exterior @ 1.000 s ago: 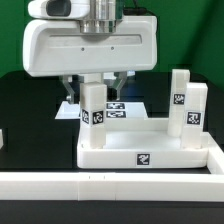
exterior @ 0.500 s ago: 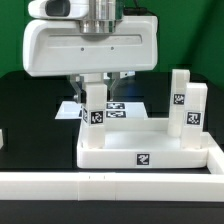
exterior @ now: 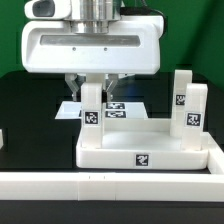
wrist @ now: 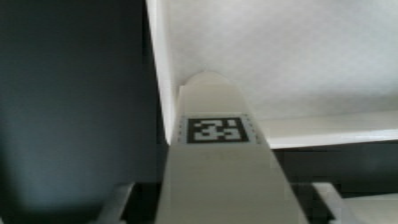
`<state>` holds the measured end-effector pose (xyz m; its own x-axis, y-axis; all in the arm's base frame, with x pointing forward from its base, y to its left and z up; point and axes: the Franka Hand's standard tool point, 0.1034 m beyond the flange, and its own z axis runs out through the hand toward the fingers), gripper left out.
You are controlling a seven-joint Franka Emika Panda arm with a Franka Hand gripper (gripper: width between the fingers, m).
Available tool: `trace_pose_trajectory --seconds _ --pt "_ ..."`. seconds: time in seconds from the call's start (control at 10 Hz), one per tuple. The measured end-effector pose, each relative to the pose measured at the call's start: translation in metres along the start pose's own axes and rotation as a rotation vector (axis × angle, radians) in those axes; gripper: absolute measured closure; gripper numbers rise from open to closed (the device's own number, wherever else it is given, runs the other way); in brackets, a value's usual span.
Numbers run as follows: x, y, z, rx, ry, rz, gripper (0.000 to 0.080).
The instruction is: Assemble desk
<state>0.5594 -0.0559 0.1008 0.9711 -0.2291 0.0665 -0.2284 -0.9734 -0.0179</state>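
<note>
Wrist view showed the gripper clamped on a tagged white leg over the desk slab, while the exterior view alone revealed two other legs upright on the slab's right corners, the marker board behind.

The desk slab below the gripper is showing smooth, matt white plastic, its tags printed flat black-and-white. The leg directly under the fingers is looking like the same plain white plastic. The table around is appearing matt black. The gripper's housing is gleaming as glossy white plastic.
</note>
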Motion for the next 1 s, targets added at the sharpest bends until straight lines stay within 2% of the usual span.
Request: trace_pose_trajectory --seconds 0.5,0.6,0.7,0.9,1.0 --pt "0.001 0.019 -0.001 -0.02 0.001 0.37 0.0505" --pt "0.002 0.021 -0.002 -0.02 0.004 0.389 0.0418" --pt "0.001 0.02 -0.001 -0.019 0.004 0.386 0.0418" --pt "0.001 0.02 -0.001 -0.019 0.004 0.386 0.0174" --pt "0.001 0.02 -0.001 -0.019 0.004 0.386 0.0157"
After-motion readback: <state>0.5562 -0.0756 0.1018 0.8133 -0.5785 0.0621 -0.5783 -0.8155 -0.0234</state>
